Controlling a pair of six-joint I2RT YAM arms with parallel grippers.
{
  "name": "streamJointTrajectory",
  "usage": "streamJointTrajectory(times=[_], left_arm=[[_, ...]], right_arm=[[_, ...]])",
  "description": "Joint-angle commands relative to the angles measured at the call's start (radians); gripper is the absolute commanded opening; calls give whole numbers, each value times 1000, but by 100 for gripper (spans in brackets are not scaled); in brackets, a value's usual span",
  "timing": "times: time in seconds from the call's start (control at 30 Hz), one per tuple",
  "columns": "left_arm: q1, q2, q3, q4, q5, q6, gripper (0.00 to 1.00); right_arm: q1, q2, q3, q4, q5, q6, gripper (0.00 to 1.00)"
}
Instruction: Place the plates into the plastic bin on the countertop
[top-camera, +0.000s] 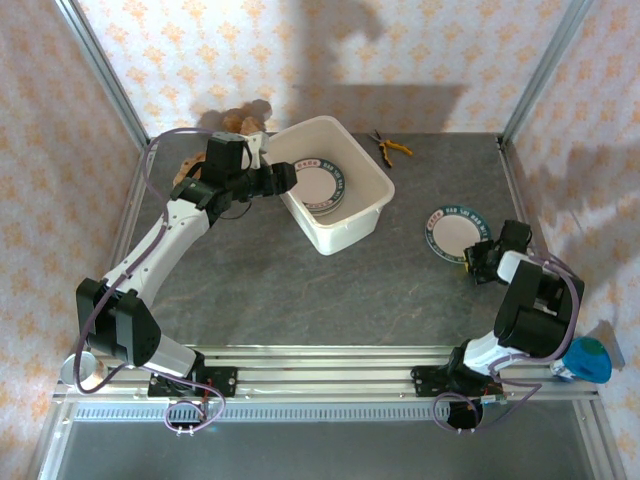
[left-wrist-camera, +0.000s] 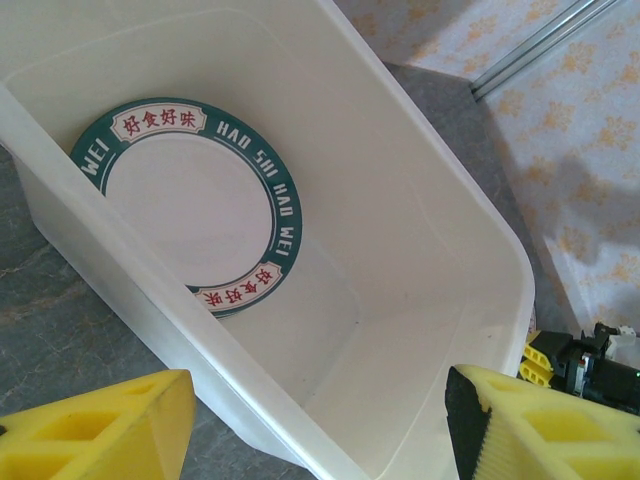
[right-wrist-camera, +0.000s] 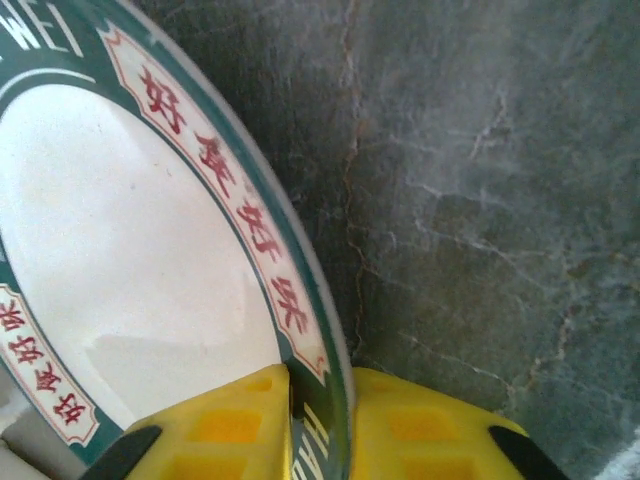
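Observation:
A green-rimmed white plate (top-camera: 455, 230) with red lettering lies on the dark grey countertop (top-camera: 300, 290) at the right. My right gripper (top-camera: 478, 258) is shut on its near rim. In the right wrist view the yellow fingers (right-wrist-camera: 240, 425) pinch the rim from both sides of the plate (right-wrist-camera: 130, 250). The white plastic bin (top-camera: 350, 225) stands at the back centre with a stack of matching plates (top-camera: 318, 183) inside. My left gripper (top-camera: 290, 180) hovers open over the bin's left wall. The left wrist view looks past that gripper (left-wrist-camera: 320, 420) into the bin (left-wrist-camera: 420, 230) at the top plate (left-wrist-camera: 190, 200).
Orange-handled pliers (top-camera: 390, 147) lie to the right of the bin near the back edge. A brown object (top-camera: 235, 122) sits at the back left corner. A blue object (top-camera: 588, 358) rests beyond the right rail. Aluminium rails (top-camera: 330, 355) run along the near edge.

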Motion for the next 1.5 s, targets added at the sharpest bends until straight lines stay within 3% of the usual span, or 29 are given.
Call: streamJointTrajectory(times=[0.0,0.47,0.77,0.97,1.23,1.47], left_arm=[[-7,9,25,41,-15,-18,68],[-7,44,64,51,1,-21,68],[18,52,77,92,7,-27,68],[42,67,96,105,29,-45,68],[63,49,81,108,16,-47,68],[99,-1,37,108,-5,-63,68]], right_arm=[[12,6,-37,72,33,-21,14],[12,-314,-104,-52,103,1,0],[12,-515,17,-221,141,27,0],[21,-563,110,-276,121,64,0],[139,-577,294,-318,168,78,0],[322,-493,453,-266,194,85,0]])
